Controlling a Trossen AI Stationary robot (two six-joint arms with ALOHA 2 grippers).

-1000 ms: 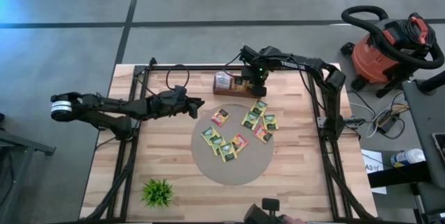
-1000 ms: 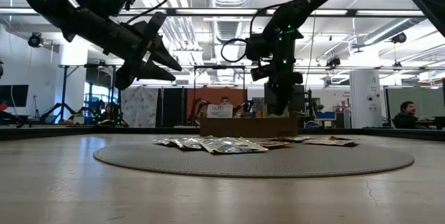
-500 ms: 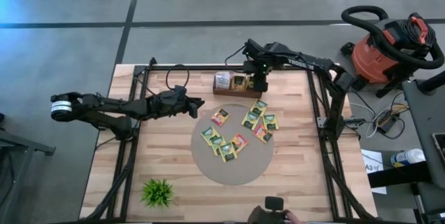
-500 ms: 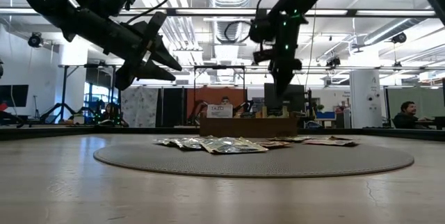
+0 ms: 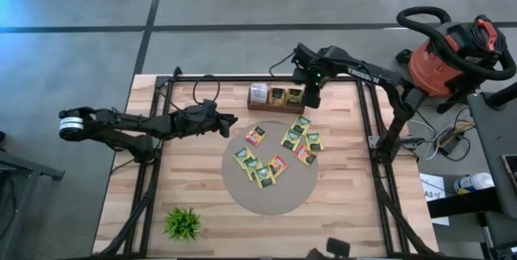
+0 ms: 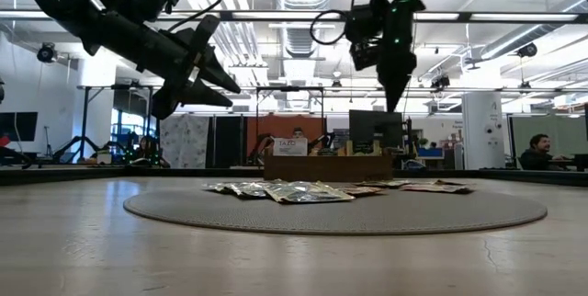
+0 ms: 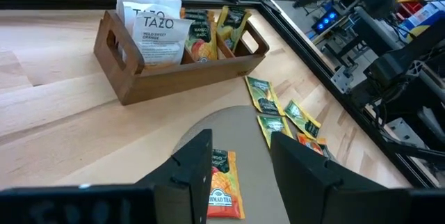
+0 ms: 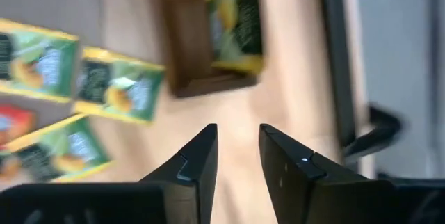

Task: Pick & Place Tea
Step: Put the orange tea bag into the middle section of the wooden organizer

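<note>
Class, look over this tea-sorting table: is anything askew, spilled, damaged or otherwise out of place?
Nothing looks spilled or damaged. The loose tea sachets lie scattered at mixed angles on the round mat, some overlapping, which fits sorting still under way. Others stand filed in the wooden box. The small plant stands upright at the table's corner.

Both arms are matt black, built of slim tubular links with chunkier joint housings, and thin black cables loop loosely along them. The left arm ends at its outer joint in a pale silver-white ring, while the right arm carries white block lettering on its upper link and a small green light near the wrist. Each tool has two flat, angular black fingers with bevelled tips.
</note>
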